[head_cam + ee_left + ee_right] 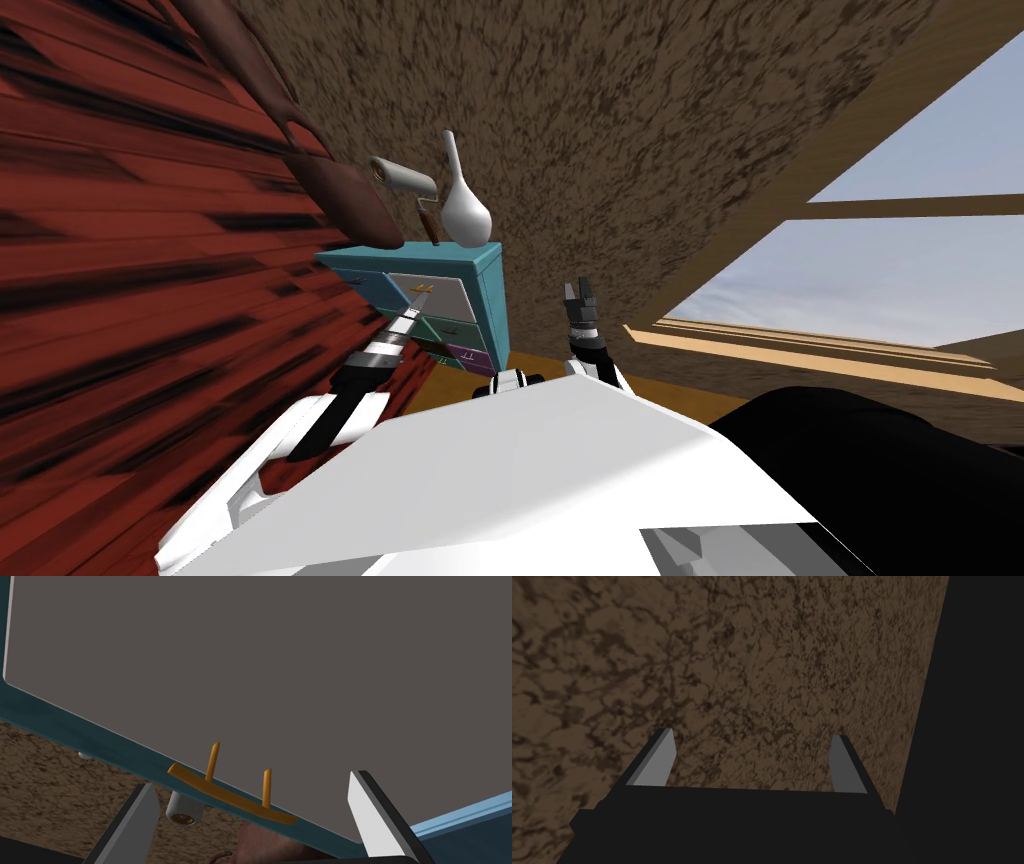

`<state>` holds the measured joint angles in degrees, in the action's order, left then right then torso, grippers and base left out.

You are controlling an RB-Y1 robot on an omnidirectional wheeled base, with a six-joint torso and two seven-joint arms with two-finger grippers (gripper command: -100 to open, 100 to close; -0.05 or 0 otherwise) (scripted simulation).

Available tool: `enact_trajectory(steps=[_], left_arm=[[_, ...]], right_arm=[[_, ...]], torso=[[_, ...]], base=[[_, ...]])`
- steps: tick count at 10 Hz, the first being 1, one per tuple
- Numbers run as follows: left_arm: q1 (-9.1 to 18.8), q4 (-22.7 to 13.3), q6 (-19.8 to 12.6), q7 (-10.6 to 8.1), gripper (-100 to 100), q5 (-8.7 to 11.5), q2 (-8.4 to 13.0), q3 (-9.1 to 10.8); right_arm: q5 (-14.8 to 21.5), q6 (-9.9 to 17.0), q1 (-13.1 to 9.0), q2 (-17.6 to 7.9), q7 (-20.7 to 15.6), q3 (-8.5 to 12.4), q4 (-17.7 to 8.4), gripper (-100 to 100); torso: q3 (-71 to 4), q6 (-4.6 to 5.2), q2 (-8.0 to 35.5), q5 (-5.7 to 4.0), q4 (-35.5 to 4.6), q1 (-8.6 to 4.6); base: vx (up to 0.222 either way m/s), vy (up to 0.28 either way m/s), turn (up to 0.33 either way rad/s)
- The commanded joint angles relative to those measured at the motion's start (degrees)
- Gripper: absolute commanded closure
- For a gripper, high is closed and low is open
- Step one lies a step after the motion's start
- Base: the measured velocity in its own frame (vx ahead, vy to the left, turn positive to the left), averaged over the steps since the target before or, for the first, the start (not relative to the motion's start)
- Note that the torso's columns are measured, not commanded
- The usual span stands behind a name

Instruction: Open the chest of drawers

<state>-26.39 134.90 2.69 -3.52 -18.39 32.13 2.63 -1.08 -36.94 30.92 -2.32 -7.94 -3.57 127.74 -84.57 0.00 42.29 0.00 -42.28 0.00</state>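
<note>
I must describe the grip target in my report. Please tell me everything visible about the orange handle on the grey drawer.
The handle is a thin orange bar, slightly bowed, held off the grey drawer front by two slim orange posts. It looks smooth; its material is unclear. It sits near the front's edge, by the teal frame. The drawer looks shut. The open left gripper faces it, one finger standing on either side, neither touching it.

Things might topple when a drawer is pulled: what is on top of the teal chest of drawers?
A white long-necked vase and a grey roller with a brown handle. A dark reddish-brown shape covers one end of the teal chest of drawers, hiding anything there.
</note>
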Motion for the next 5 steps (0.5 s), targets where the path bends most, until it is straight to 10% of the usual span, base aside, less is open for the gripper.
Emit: enact_trajectory(steps=[1, 5], left_arm=[[-0.94, 1.63, -3.87, -1.91, -100, -0.50, 2.71, 0.16], [-2.50, 4.46, -9.91, -4.89, -100, -1.26, 7.11, 0.44]], right_arm=[[0.00, 0.00, 0.00, 0.00, 0.00, 0.00, 0.00, 0], [0.00, 0.00, 0.00, 0.00, 0.00, 0.00, 0.00, 0]], torso=[[0.00, 0.00, 0.00, 0.00, 0.00, 0.00], [0.00, 0.00, 0.01, 0.00, 0.00, 0.00]], base=[[0.001, 0.016, -0.038], [0.000, 0.016, -0.047]])
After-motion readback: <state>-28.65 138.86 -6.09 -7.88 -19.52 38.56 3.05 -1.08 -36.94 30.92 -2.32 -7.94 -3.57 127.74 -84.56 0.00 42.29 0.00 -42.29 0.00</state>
